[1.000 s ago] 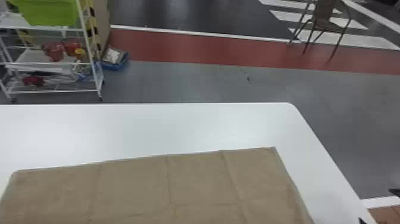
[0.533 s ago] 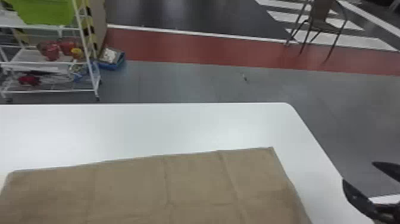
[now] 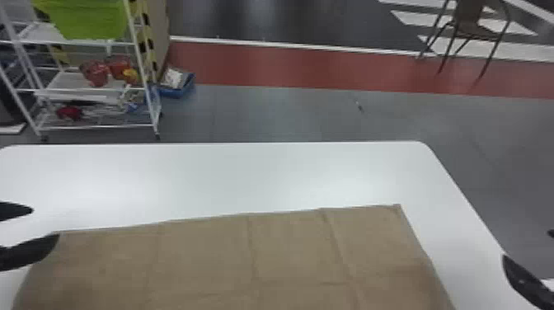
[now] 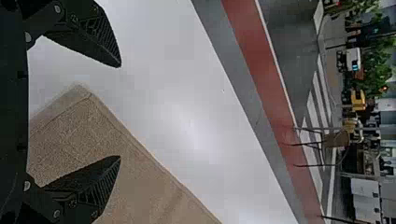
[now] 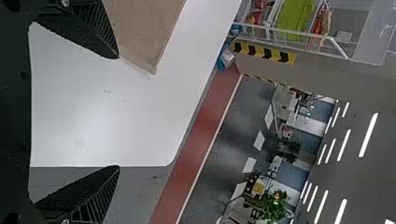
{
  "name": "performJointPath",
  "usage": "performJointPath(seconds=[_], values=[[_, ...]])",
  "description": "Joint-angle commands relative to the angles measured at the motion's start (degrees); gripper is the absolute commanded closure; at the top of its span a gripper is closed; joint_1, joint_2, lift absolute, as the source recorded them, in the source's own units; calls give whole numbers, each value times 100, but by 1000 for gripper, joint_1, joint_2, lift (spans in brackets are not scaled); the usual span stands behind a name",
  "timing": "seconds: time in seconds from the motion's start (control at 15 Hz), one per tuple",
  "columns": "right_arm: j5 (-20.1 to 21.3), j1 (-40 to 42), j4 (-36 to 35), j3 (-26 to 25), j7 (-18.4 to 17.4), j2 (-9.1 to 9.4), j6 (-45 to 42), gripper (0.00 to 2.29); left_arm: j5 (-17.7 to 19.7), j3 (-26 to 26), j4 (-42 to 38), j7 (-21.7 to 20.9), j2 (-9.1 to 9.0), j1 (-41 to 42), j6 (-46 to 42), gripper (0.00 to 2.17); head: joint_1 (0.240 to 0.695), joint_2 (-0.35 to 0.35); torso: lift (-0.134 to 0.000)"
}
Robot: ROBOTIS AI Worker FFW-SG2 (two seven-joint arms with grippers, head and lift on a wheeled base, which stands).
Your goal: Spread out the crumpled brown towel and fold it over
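While the towel [image 3: 206, 255] lies spread on the counter [image 3: 231, 177], the left tool [image 3: 45, 223] and right tool [image 3: 527, 245] are released, each with jaws apart.

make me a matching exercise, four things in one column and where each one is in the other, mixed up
1. brown towel
2. left gripper
3. right gripper
4. green bin

A. by the table's right edge
B. on the white rack
C. flat on the table
D. by the towel's far left corner

1-C, 2-D, 3-A, 4-B
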Motion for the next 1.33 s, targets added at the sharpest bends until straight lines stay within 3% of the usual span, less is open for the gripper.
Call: performJointPath(seconds=[0.0,0.27,0.67,0.87,1.07,1.27], values=[[-28,51,19,-53,0,-11,-14,33,-46,-159,179,-59,158,-148,700,134,695,-159,-122],[-28,77,19,-61,9,-3,-32,33,-336,-458,671,-147,439,-420,752,205,695,-164,-122],[-28,69,169,-35,0,-38,-67,33,-845,-634,1295,-112,598,-728,735,296,695,-153,-122],[-37,60,195,-35,0,-47,-84,33,-942,-651,1612,-138,721,-921,735,434,695,-144,-122],[-37,60,221,-35,0,-47,-84,33,-968,-660,1779,-323,844,-991,735,802,695,-134,-122],[-37,25,230,-35,0,-47,-84,33,-951,-643,1753,-534,870,-974,735,819,695,-132,-122]])
